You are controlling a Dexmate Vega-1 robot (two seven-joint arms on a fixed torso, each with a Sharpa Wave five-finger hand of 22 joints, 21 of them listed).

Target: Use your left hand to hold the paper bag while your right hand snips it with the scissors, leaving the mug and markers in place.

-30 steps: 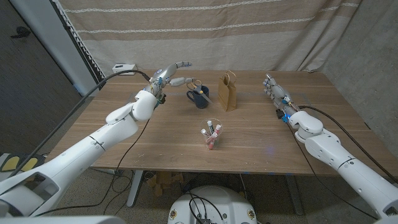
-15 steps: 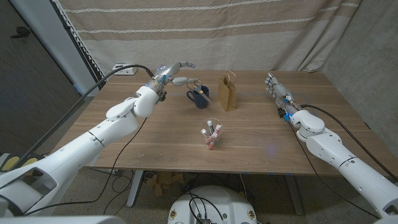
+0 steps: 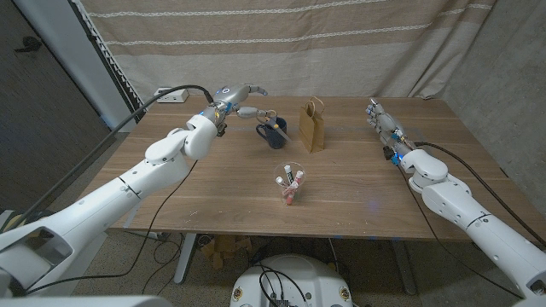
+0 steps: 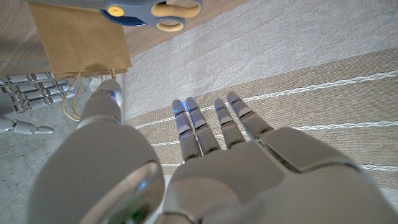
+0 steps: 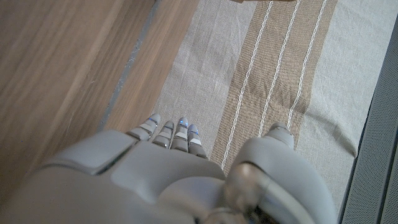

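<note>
While the left hand [image 3: 239,95] hangs with its fingers [image 4: 198,124] partly bent and apart, holding nothing, it is near the dark mug [image 3: 273,134] at the far side of the wooden table [image 3: 341,196]. The scissors [image 4: 152,9] lie across the top of this mug. Just beside the mug, the brown paper bag [image 3: 311,125] stands upright with its string handles up. Nearer the front stands the cup of markers [image 3: 290,184]. The right hand [image 3: 381,124] is also released, fingers extended, well apart from the bag.
</note>
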